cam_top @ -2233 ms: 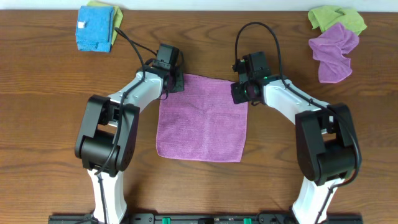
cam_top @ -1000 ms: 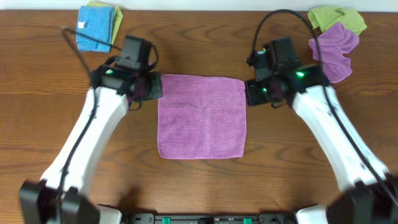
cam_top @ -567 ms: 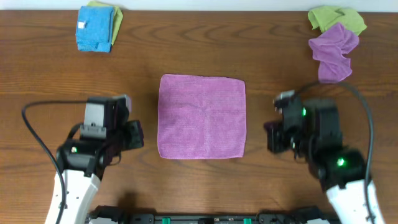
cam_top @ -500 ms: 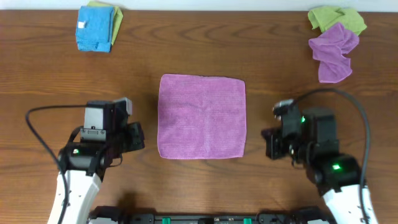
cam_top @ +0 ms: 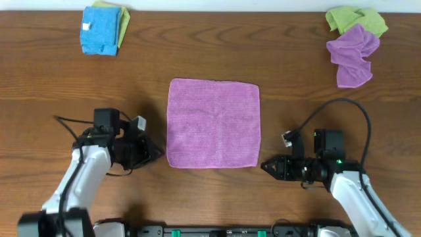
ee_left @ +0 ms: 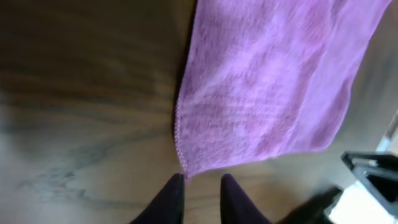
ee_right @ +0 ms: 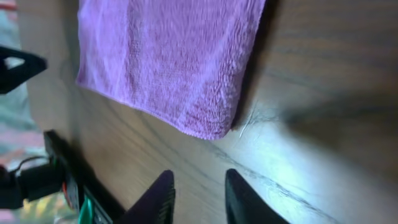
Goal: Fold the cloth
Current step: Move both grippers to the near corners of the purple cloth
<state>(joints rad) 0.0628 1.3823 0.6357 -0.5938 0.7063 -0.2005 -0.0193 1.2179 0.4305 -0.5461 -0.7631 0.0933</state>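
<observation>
Overhead, cloth (cam_top: 213,123) flat, blue cloth (cam_top: 100,30), lavender cloth (cam_top: 353,54) apart

The right gripper (ee_right: 196,198) hangs close over the wooden table (ee_right: 323,93), its two dark fingers (ee_right: 157,194) parted with only bare wood between them. Just past the fingertips lies a corner of the mauve-purple cloth (ee_right: 168,62), spread flat and fuzzy, touching neither finger and running out of the top of the view. A black pointed part (ee_right: 18,65) juts in at the left edge, and a black rail (ee_right: 67,167) lines the table's edge at lower left.

mauve cloth (cam_top: 214,123) flat, unfolded, mid-table
</observation>
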